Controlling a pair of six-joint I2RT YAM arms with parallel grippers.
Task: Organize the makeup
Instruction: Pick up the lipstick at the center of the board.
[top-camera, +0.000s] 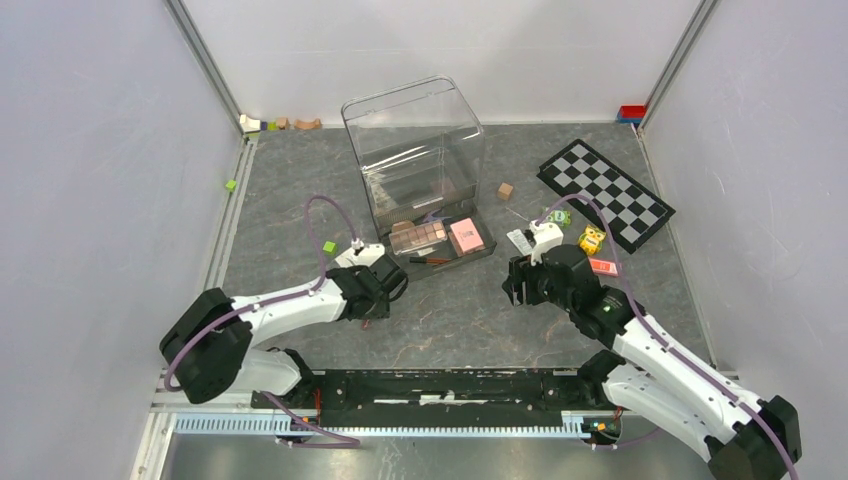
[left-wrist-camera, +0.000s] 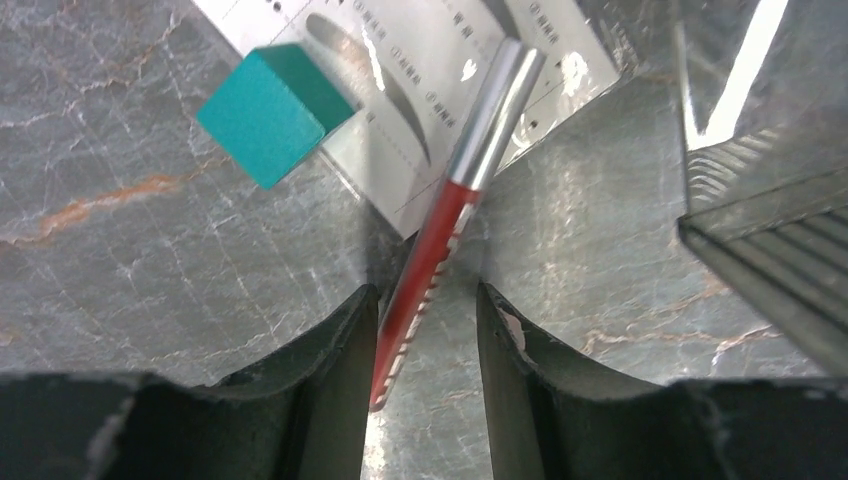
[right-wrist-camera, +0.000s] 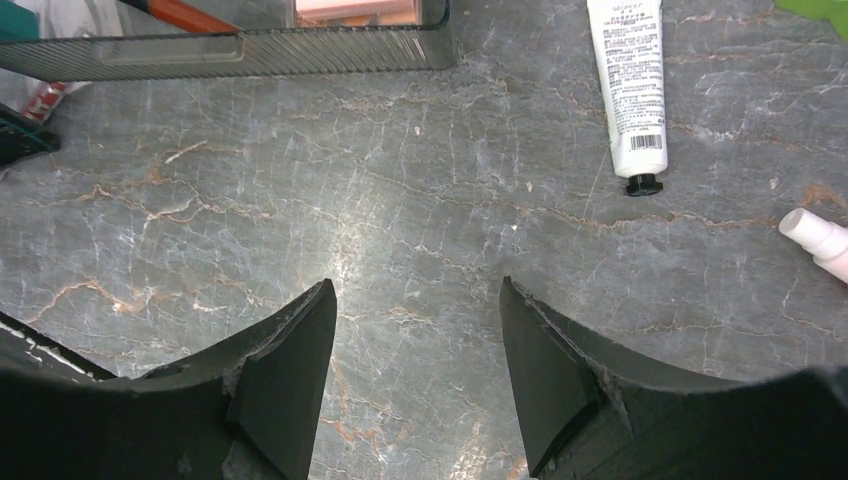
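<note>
A red pencil (left-wrist-camera: 430, 250) with a silver cap lies on the table between my left gripper's (left-wrist-camera: 427, 295) fingers. It touches the left finger, and a gap stays at the right one. Its cap rests on the white eyebrow card (left-wrist-camera: 420, 80). In the top view the left gripper (top-camera: 385, 290) hangs just left of the drawer (top-camera: 480, 252), which holds a brown eyeshadow palette (top-camera: 418, 235) and a pink compact (top-camera: 466, 236). My right gripper (right-wrist-camera: 415, 285) is open over bare table, to the right of the drawer (top-camera: 518, 283). A white tube (right-wrist-camera: 630, 90) lies ahead of it.
A teal cube (left-wrist-camera: 272, 112) sits on the card. The clear organizer box (top-camera: 415, 150) stands behind the drawer. The checkerboard (top-camera: 605, 193) lies at the back right, with small coloured items (top-camera: 592, 240) beside it. A white spray bottle (right-wrist-camera: 815, 235) lies at the right.
</note>
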